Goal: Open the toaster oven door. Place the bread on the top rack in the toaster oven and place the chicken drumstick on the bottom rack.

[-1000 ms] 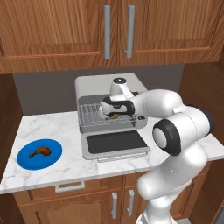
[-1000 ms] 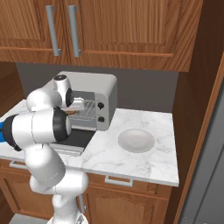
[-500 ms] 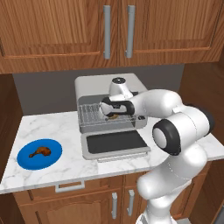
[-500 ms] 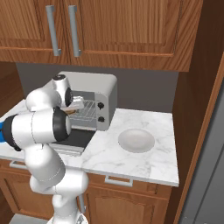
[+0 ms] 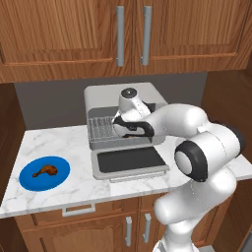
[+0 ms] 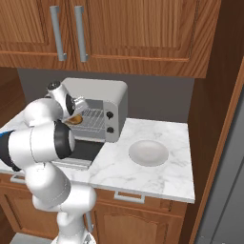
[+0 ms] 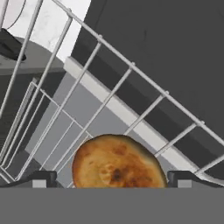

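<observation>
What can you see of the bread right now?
The bread is a small round bun, golden-brown with darker toasted patches. In the hand view it sits between the gripper fingertips, just above a wire rack. From the right base view it shows as an orange-brown spot at the toaster oven opening.

top rack (image 7: 131, 70) — thin silver wire | bread (image 7: 116, 162) — matt, crusty | counter (image 5: 59, 142) — glossy marble
</observation>
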You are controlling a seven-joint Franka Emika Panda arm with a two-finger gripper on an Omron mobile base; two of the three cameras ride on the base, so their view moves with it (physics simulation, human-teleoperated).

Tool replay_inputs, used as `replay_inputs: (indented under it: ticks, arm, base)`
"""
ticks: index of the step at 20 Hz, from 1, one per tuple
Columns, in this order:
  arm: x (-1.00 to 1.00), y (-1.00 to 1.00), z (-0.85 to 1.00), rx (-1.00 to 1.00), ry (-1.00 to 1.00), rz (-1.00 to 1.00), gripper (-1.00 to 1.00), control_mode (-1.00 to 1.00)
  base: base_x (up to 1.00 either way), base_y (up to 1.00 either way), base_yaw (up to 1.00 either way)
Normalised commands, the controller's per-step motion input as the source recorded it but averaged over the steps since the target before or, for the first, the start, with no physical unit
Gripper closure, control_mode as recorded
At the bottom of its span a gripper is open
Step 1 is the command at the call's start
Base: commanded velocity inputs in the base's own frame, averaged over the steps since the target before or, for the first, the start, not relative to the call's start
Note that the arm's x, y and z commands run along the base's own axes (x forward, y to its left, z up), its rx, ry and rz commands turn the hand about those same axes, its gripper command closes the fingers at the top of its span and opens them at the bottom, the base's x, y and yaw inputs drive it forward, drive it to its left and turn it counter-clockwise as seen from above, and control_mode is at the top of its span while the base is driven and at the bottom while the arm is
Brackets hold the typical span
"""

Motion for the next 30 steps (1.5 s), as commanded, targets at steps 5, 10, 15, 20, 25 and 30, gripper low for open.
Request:
replay_inputs:
  ticks: [5,10,15,20,25,30]
  arm:
    - [0.13,0.00,-0.08,-0.18,-0.12,0.17,-1.00,-1.00]
    - [-0.27,0.30,-0.07,-0.03,0.10,0.01,-1.00,-1.00]
    - [-0.66,0.25,0.00,0.00,0.06,0.00,-1.00,-1.00]
    - [-0.61,0.10,-0.11,-0.02,-0.03,0.00,-1.00,-1.00]
    - [-0.05,0.00,-0.81,0.00,0.01,-0.06,-1.00,-1.00]
    - [0.17,0.00,-0.32,0.00,0.00,-0.20,-1.00,-1.00]
  base:
    - [0.00,0.00,0.00]
    - [0.00,0.00,0.00]
    - [0.00,0.00,0.00]
    - [0.00,0.00,0.00]
    - [0.00,0.00,0.00]
    - [0.00,0.00,0.00]
